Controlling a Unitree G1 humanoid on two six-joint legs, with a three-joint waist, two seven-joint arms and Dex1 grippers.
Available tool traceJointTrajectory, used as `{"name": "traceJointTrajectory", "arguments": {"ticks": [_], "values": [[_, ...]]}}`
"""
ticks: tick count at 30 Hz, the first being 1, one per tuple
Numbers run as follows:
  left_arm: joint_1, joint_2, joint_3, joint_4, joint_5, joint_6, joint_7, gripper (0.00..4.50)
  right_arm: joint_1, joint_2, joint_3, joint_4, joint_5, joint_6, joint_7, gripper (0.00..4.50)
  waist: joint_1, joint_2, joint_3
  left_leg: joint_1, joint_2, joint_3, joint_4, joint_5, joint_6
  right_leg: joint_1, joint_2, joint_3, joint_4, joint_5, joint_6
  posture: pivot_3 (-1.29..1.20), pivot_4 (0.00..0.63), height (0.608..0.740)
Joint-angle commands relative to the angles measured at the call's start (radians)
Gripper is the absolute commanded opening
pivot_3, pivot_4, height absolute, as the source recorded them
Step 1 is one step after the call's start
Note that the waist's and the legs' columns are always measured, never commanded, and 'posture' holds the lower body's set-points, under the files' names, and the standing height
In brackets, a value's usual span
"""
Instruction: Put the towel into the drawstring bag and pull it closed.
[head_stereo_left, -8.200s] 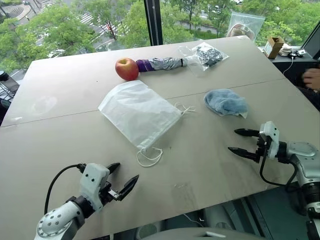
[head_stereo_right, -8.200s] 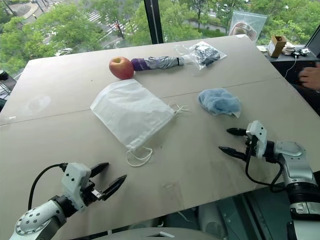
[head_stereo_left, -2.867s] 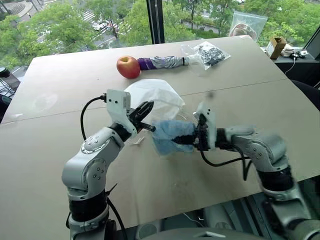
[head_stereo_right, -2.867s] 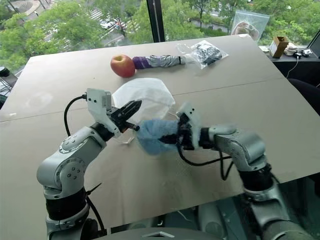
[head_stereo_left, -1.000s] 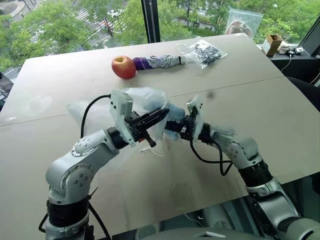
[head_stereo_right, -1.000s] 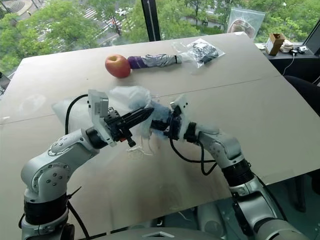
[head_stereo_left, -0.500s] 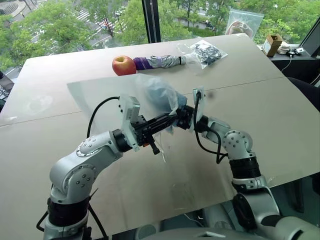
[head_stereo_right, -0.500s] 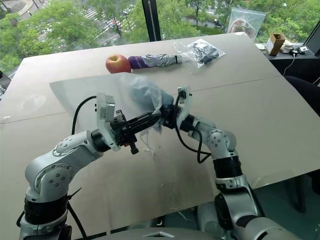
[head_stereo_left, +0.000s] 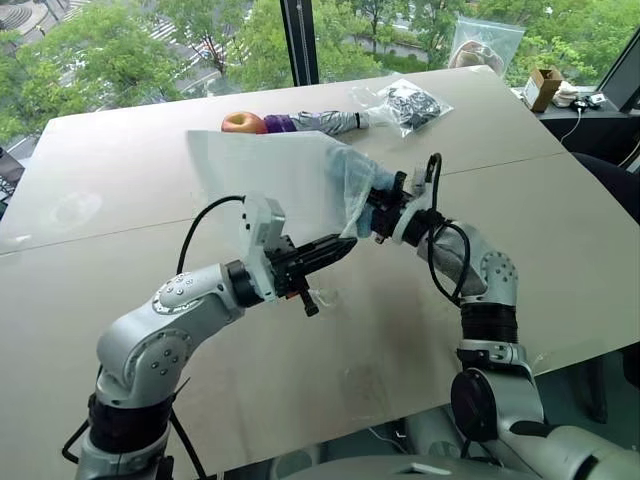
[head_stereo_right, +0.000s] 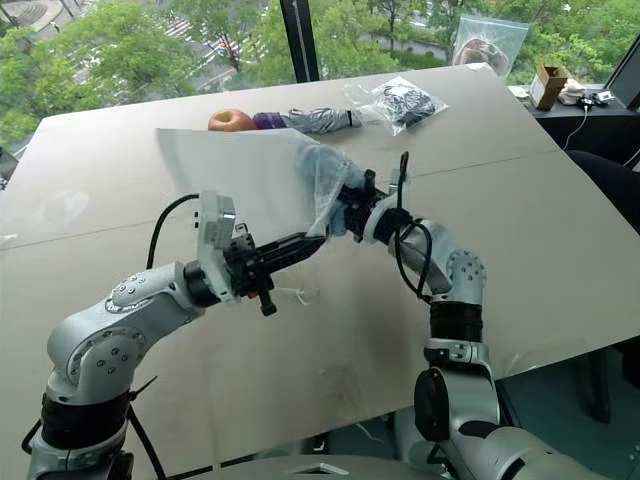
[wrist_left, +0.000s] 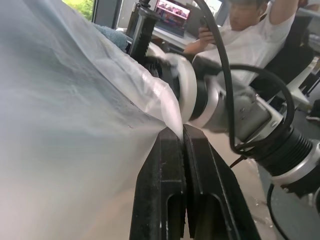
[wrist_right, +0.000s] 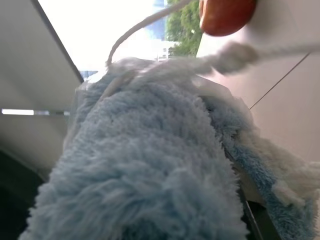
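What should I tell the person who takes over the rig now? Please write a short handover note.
Left gripper: shut on the edge of the drawstring bag, holding it lifted off the table.
Right gripper: shut on the towel, at the bag's mouth.
Done: bag raised, towel pushed partly inside; its blue shows through the fabric.
Left: release the towel fully inside, withdraw the right gripper, pull the cords closed.

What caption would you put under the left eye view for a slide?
Left claw pinches the thin translucent white drawstring bag's rim while the right claw pushes the fuzzy light-blue towel into its mouth.
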Motion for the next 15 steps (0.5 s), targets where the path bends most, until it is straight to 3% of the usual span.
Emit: {"name": "traceJointTrajectory", "arguments": {"ticks": [1,6,9,13,15], "values": [[-0.018,0.005,-0.026,0.007,0.056,-0.056,-0.028,0.00,-0.066,0.100,0.020,-0.052,0.087,-0.078,-0.064,0.05,0.000,0.000,0.000,0.000,0.000,0.000,0.000,0.000,0.000,0.000,0.000,0.000,0.000,0.000,0.000,0.00,0.150,0.740],[-0.077,-0.038,-0.011,0.069,0.123,-0.135,0.001,0.00,-0.005,-0.141,0.297,-0.216,-0.226,0.147,0.232,0.05,0.000,0.001,0.000,-0.001,0.001,0.001,0.000,0.000,0.000,-0.002,0.001,0.001,0.000,0.000,0.000,0.00,0.150,0.740],[-0.104,-0.055,-0.003,0.077,0.118,-0.151,-0.013,0.00,0.032,-0.266,0.434,-0.260,-0.414,0.178,0.422,0.05,0.010,0.000,0.000,-0.002,0.000,0.001,0.000,0.000,0.000,-0.001,0.000,0.000,-0.002,0.000,0.000,0.00,0.150,0.740],[-0.110,-0.053,-0.002,0.064,0.087,-0.138,-0.041,0.00,0.050,-0.322,0.491,-0.274,-0.509,0.203,0.588,0.05,0.003,0.000,0.000,-0.003,0.000,0.001,0.000,0.000,0.000,-0.002,0.000,0.000,-0.004,0.000,0.000,0.00,0.150,0.740],[-0.103,-0.051,-0.001,0.047,0.040,-0.116,-0.059,0.00,0.052,-0.296,0.474,-0.250,-0.510,0.213,0.605,0.05,0.000,-0.001,0.000,-0.003,0.001,0.002,-0.001,0.000,0.000,-0.003,0.000,0.002,-0.003,0.000,0.000,0.00,0.150,0.740]]}}
